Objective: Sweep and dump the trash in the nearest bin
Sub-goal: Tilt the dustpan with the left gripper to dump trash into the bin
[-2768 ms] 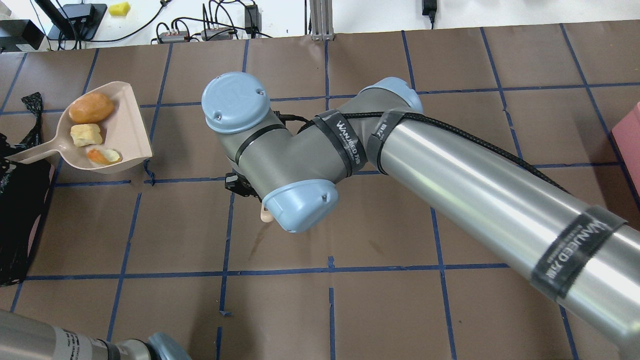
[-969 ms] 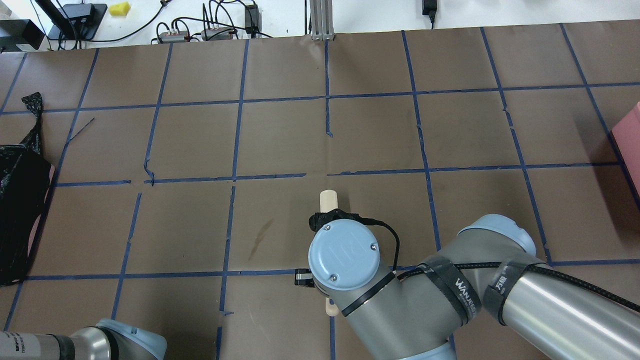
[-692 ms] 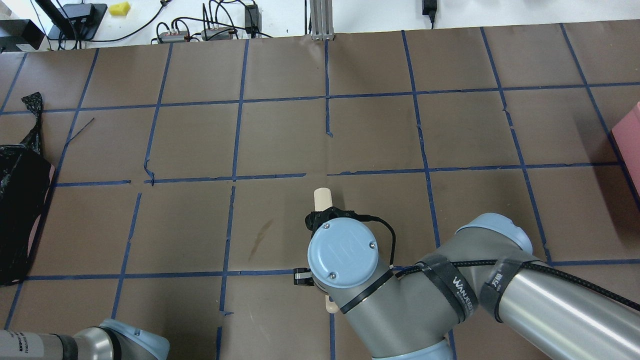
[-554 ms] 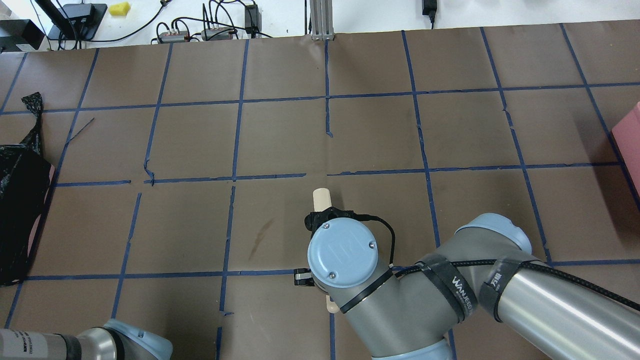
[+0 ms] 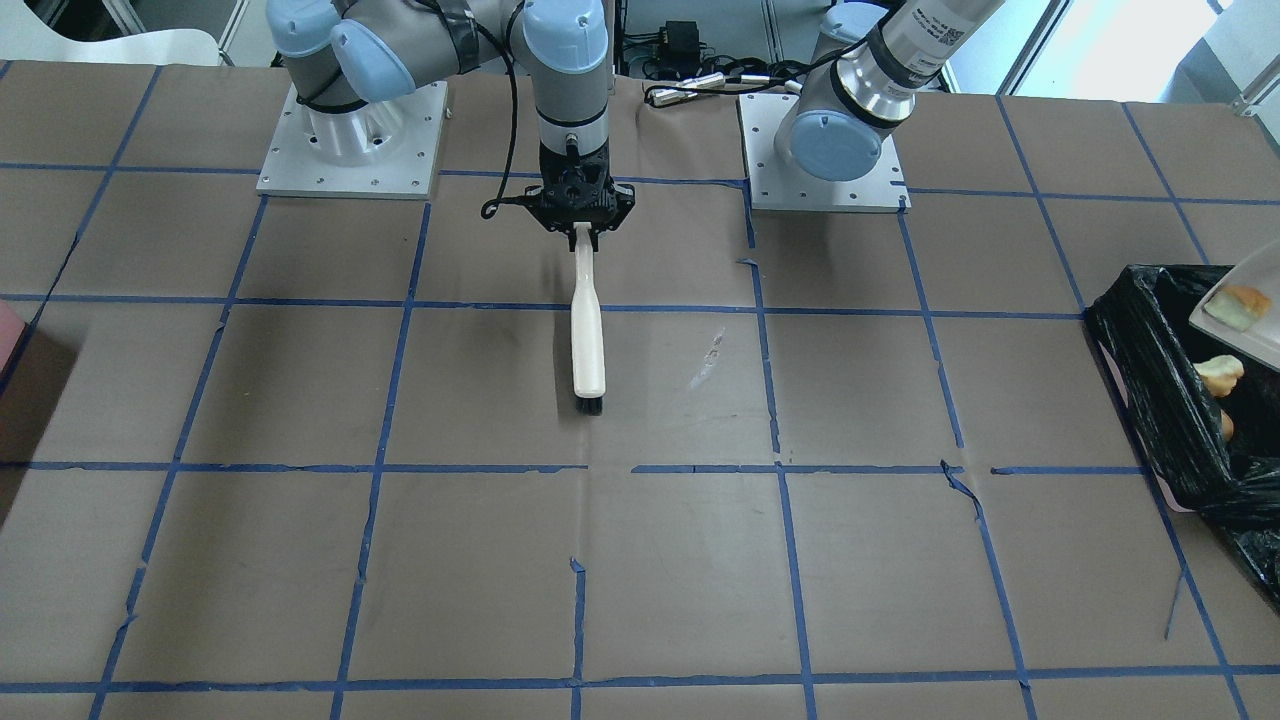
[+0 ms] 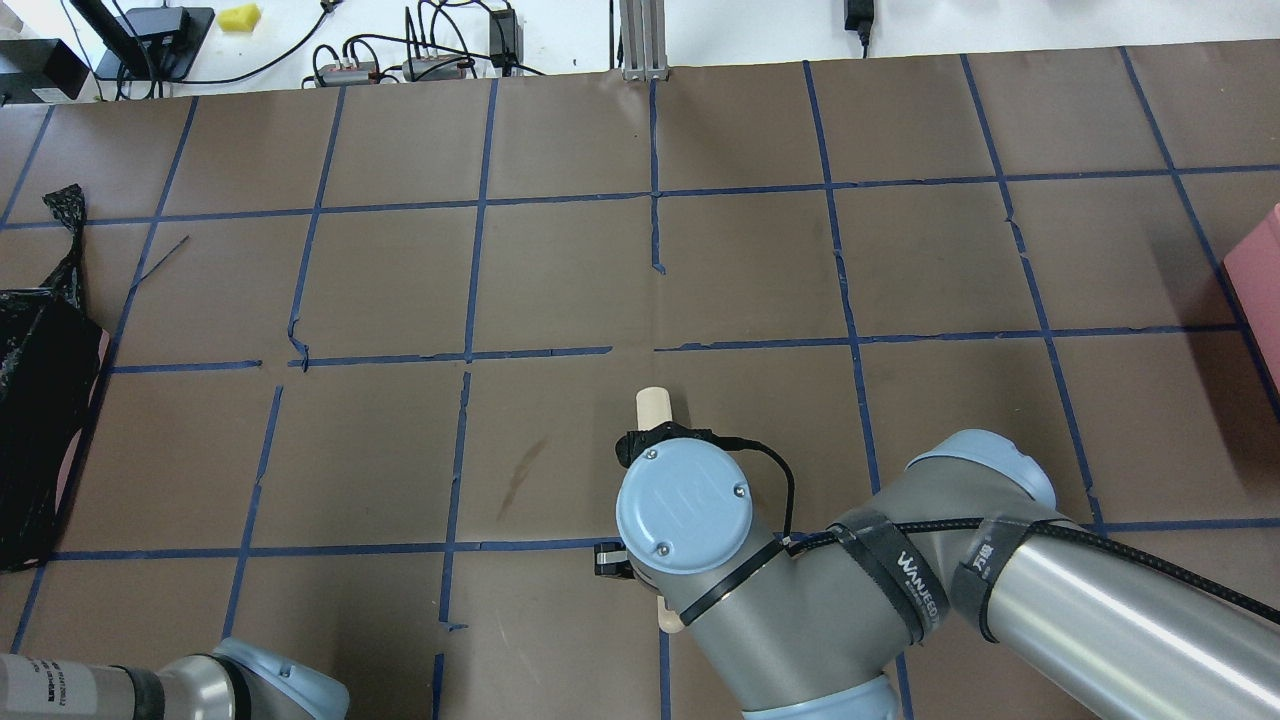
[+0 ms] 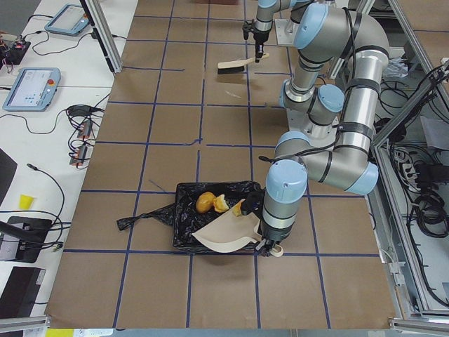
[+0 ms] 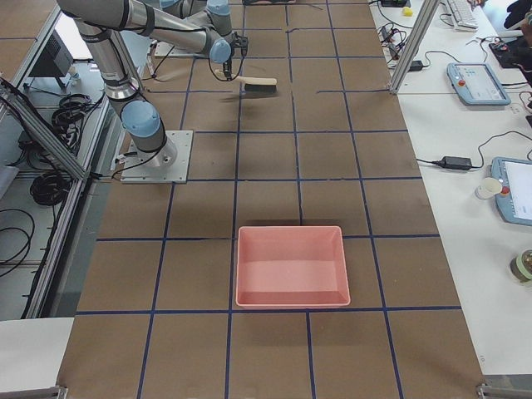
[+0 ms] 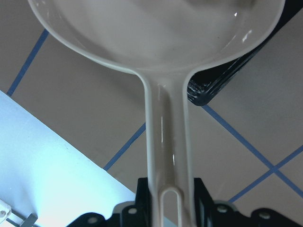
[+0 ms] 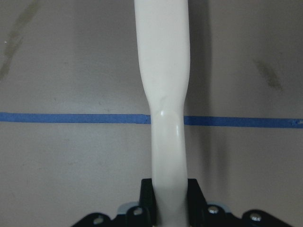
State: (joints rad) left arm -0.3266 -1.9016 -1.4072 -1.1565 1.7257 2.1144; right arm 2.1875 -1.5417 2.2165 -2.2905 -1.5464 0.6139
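sweep part looks done, dump is under way or just finishing (my read, not seen). left gripper (image 9: 168, 190) is clamped on the pan (image 7: 226, 237) handle. the pan is tipped over the bin (image 7: 181, 225), mouth down toward the bag. in the overhead view the bin sits at the table (image 5: 300, 400) edge at 9 o'clock, well apart from the brush (image 5: 587, 330).

right gripper (image 5: 583, 228) is closed around the brush handle, which runs between its jaws in the right wrist view. in the overhead view the brush is at about 6 o'clock from the table middle, pointing toward 12. its bristle end is low at the table; cannot tell if it touches.

containers:
- bin, black bag liner: holds trash (image 7: 205, 202), two orange-yellow food pieces close together, plus a third right at the pan lip. in the front view one pale piece seems to sit on or just past the pan edge; cannot tell if it has left the pan.
- pan: the left wrist view shows only smooth pale plastic, no trash there.
- tray (image 8: 291, 266), pink, at the 3 o'clock edge in the overhead view: no trash seen inside.

left to do, by my guess: tip out any last piece, then put the pan and brush down.
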